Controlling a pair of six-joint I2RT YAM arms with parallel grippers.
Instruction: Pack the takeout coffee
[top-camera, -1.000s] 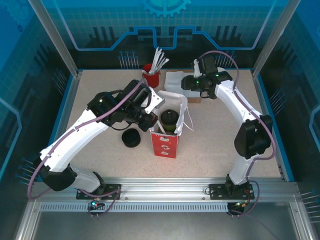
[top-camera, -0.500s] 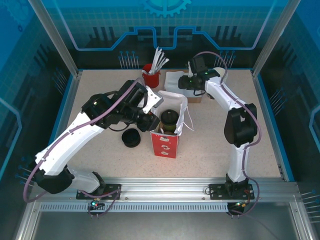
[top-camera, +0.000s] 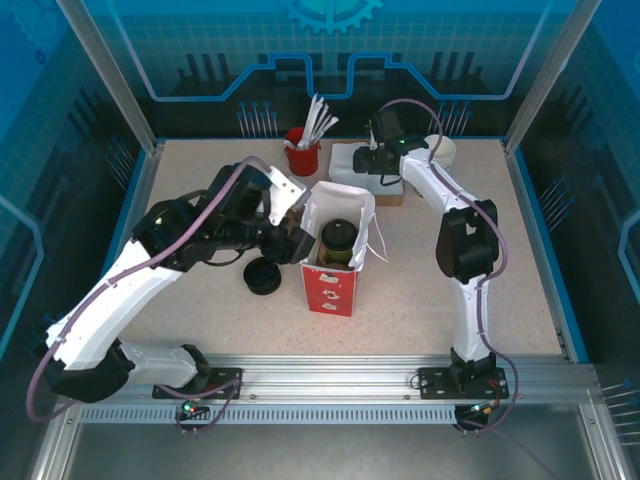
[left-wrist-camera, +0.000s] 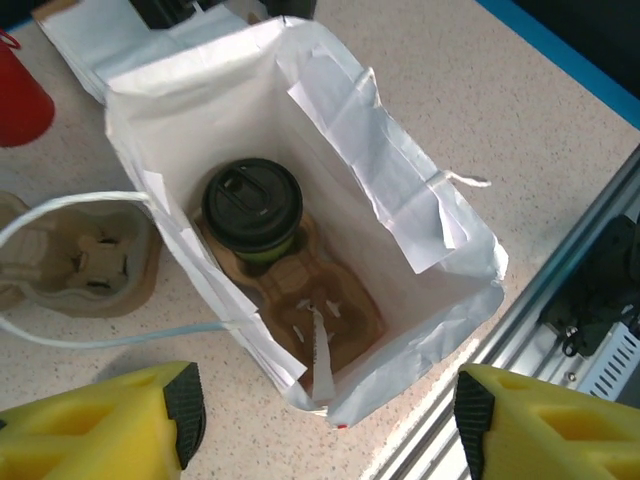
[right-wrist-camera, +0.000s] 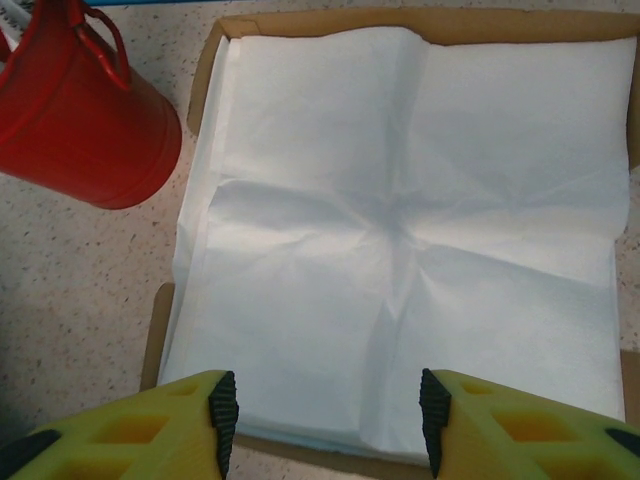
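Note:
The takeout coffee (left-wrist-camera: 252, 203), an olive-brown cup under a black lid, stands in a brown cardboard carrier (left-wrist-camera: 318, 310) inside the open white paper bag (left-wrist-camera: 400, 190). From above, the coffee (top-camera: 338, 238) shows in the bag (top-camera: 333, 290), whose front is red. My left gripper (left-wrist-camera: 328, 420) hovers open above the bag's near corner, with nothing held between its fingers. In the top view that left gripper (top-camera: 290, 238) sits just left of the bag. My right gripper (right-wrist-camera: 326, 420) is open over a stack of white napkins (right-wrist-camera: 400, 220), holding nothing.
A red cup (top-camera: 302, 152) with white sticks stands behind the bag. A squat stack of black lids (top-camera: 263, 276) lies left of the bag. A spare cardboard carrier (left-wrist-camera: 80, 265) rests on the table beside it. White-rimmed cups (top-camera: 440, 150) stand at the back right.
My left gripper has gone from shut to open and drawn back to the left of the bag's rim. The right arm has swung toward the back left, over the napkins.

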